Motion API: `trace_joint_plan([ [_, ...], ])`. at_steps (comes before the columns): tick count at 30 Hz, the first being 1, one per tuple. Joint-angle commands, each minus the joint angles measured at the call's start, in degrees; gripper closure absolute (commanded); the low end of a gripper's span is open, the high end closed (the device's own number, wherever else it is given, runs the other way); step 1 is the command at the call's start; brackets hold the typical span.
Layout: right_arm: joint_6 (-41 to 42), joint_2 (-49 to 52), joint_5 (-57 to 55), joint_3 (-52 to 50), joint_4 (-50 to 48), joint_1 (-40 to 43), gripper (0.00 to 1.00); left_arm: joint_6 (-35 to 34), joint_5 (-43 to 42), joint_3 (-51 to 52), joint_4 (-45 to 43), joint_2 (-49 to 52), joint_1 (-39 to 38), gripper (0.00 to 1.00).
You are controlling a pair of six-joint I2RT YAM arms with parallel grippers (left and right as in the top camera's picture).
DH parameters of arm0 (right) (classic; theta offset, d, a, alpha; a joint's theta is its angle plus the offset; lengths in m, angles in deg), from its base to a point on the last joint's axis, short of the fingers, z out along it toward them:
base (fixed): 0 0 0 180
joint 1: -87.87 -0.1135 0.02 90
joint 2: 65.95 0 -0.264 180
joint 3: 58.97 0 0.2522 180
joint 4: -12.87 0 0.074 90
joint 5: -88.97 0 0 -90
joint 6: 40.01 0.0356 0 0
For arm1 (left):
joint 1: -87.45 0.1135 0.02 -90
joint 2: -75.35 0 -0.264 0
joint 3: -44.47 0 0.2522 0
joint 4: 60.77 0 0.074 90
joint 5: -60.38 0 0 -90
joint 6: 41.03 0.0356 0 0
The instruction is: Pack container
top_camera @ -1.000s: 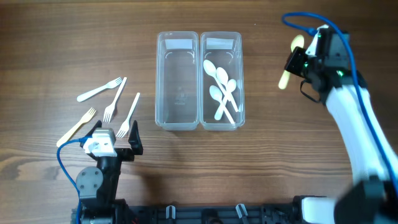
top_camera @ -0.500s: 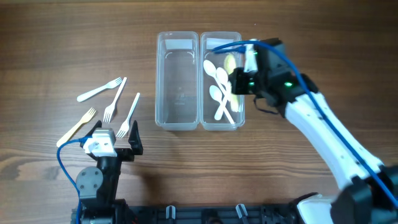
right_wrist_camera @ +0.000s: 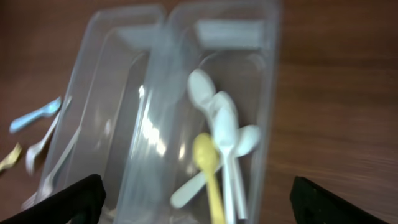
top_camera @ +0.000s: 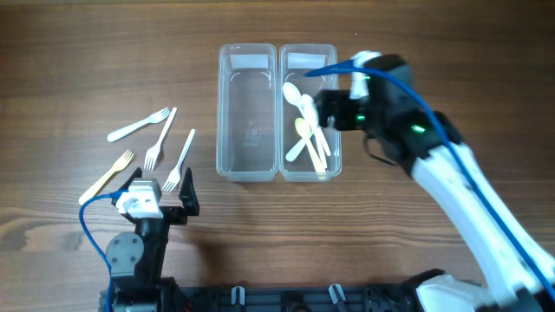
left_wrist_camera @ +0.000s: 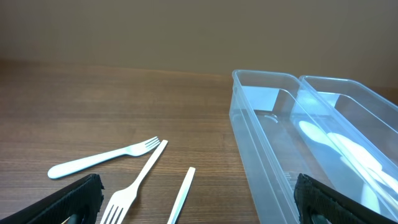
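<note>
**Bench** [top_camera: 69, 52]: bare wood, no print on it.

**Containers:** 2 clear containers stood touching side by side at the middle of the far edge, with their long axes running far to near.
- The left container [top_camera: 247, 104] held nothing.
- The right container [top_camera: 308, 50] held white spoons [top_camera: 295, 91] and 1 yellow spoon [right_wrist_camera: 208, 165]. The yellow spoon lay loose on the pile, bowl toward the far edge.

**Grippers:**
- The right gripper [right_wrist_camera: 196, 186] hung over the right container's right wall, jaws spread wide with nothing between them.
- The left gripper [left_wrist_camera: 199, 208] sat low by the near edge toward the left corner, jaws likewise spread and empty.

**Forks:** 4 forks [top_camera: 160, 139] lay on the bench toward the left edge, all outside the containers.

**Judgement:** the next pick turned on these forks.
- They lay just beyond the left gripper, toward the far edge.
- They were well apart from the right gripper, with both containers between, so the left arm was clearly nearer.
- The nearest fork [top_camera: 179, 160] had its tines almost at the left gripper and its handle pointing far-right toward the left container. Its long axis was diagonal, roughly along that arm's reach.

**Writing:** none legible. A faint moulded mark [top_camera: 251, 134] on the left container floor was too small to read.
</note>
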Motion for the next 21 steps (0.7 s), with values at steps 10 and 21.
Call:
trace_joint_plan([
  [10,-6.9,-17.1,-14.9,0.8,7.2,15.4,0.00,1.1,-0.1,0.3,-0.2,-0.5,0.0,0.00],
  [21,-6.9,-13.6,-14.9,0.8,7.6,15.4,0.00,1.1,-0.1,0.3,-0.2,-0.5,0.0,0.00],
])
